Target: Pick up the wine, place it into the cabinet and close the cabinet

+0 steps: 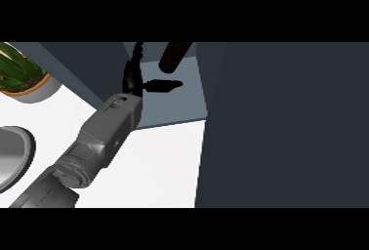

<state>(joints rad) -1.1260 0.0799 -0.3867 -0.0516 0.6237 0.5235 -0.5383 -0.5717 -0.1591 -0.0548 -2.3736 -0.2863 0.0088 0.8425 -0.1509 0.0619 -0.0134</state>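
The dark, slender wine bottle [175, 56] stands tilted at the top centre of the frame, inside the grey-blue open cabinet [173, 108]. Just left of it, and apart from it, the black left hand [131, 75] reaches into the cabinet with its fingers straight and its thumb stuck out towards the right. A wide dark cabinet door [288, 122] fills the right side. A potted green plant [22, 73] sits upper left on the white tabletop [166, 161], and a round metal basin [13, 156] is at the left edge.

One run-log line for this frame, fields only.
wine: inside cabinet, apart from hand | left hand: open, reaching into cabinet | right hand: not in view | cabinet: open, not yet closed
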